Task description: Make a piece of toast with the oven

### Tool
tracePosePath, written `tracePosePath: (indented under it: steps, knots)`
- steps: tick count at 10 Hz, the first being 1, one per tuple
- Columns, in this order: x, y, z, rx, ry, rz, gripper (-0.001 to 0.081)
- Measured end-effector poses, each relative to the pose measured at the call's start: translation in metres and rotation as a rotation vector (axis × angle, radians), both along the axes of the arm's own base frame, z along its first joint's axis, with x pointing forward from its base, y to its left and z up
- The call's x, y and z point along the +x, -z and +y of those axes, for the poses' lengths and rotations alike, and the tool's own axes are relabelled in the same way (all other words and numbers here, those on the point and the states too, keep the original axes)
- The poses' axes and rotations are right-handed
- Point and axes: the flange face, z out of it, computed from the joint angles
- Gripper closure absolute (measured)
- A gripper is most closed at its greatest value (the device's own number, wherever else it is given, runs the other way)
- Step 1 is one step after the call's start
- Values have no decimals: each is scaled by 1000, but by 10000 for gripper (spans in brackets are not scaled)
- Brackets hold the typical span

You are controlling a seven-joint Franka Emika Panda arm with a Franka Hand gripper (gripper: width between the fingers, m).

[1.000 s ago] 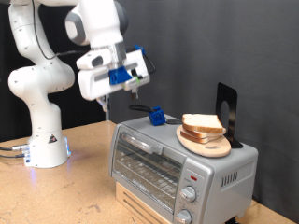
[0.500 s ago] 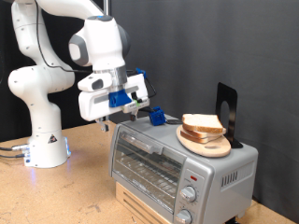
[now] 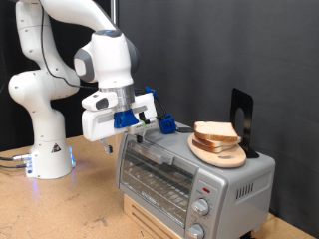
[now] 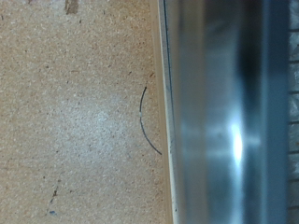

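Table [image 3: 60,214]: a pale particle-board surface fills the lower part of the exterior view; in the wrist view the same speckled board [image 4: 75,121] shows with a thin dark curved mark on it.
Arm [image 3: 40,90]: a white Franka stands on its base at the exterior view's left and bends over towards the oven.
Oven [image 3: 189,174]: a silver toaster oven sits at the exterior view's lower right on a light wooden box; its glass door is shut, a wire rack shows behind the glass, and two round knobs and a small red light sit on the panel at the exterior view's right. In the wrist view a blurred, shiny metal surface [image 4: 224,112] runs beside the board, most likely the oven's edge.
Gripper [image 3: 143,127]: the white hand with blue parts hangs in front of the oven's door at its end towards the exterior view's left, close to the door's upper edge.
Jaws: they are spread wide open; nothing shows between them.
Wooden plate [image 3: 219,155]: a round plate lies on the oven's top, in front of a black upright stand [image 3: 242,118].
Piece of toast [image 3: 215,133]: a pale slice with a tan crust lies on the wooden plate, well apart from the gripper.
Blue object [image 3: 168,124]: a small blue thing rests on the oven's top, between the gripper and the plate.
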Motion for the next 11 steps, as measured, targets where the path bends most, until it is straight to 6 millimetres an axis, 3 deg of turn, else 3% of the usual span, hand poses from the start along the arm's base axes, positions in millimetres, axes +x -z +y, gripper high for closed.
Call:
tracePosePath:
  steps: [5, 11]
  knots:
    - [4, 2, -22, -45, 10, -19, 124]
    - [10, 18, -56, -108, 14, -31, 124]
